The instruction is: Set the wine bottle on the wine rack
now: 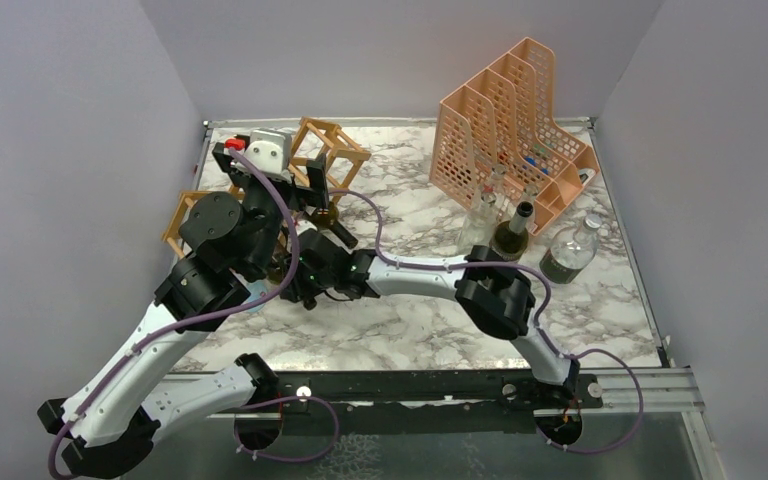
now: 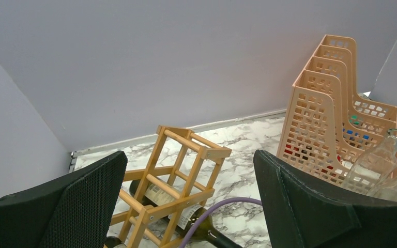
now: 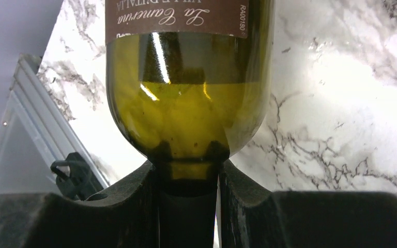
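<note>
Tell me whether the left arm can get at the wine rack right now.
Probably yes: its open pincer faces the wine rack with nothing between them, though a purple cable loops close by.

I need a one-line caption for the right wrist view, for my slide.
The right end effector grips the neck of a green wine bottle, marble table behind.
</note>
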Available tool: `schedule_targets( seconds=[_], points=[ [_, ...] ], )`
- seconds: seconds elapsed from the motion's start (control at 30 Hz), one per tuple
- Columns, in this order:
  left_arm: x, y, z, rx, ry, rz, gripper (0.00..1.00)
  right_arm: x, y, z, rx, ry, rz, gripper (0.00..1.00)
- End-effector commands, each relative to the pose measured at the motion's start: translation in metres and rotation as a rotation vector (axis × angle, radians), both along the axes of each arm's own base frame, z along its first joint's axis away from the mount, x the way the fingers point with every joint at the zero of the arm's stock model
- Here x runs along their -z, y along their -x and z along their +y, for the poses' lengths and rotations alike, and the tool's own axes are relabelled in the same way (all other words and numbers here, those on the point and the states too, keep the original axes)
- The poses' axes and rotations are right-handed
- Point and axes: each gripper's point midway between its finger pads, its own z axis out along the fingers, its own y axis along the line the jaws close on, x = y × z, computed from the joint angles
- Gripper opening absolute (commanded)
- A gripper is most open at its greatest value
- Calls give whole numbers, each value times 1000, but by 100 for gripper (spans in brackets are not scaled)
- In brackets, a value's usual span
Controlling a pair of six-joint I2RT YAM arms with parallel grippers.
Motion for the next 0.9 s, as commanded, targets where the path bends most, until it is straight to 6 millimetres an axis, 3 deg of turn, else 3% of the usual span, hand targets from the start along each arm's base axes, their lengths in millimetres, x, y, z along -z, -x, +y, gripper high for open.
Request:
schedule_targets(
  seconds=[0.0,0.57,0.87],
  points=[
    [-11,6,2,21,-4,-32,99,-37,-17,27,6,-78,-97,13],
    [-13,9,2,31,1,-31,99,-40,-58,40,109,-37,-119,39],
    [-12,9,2,32,1,-25,99,-44,-70,41,139,-56,-165,59]
  ],
)
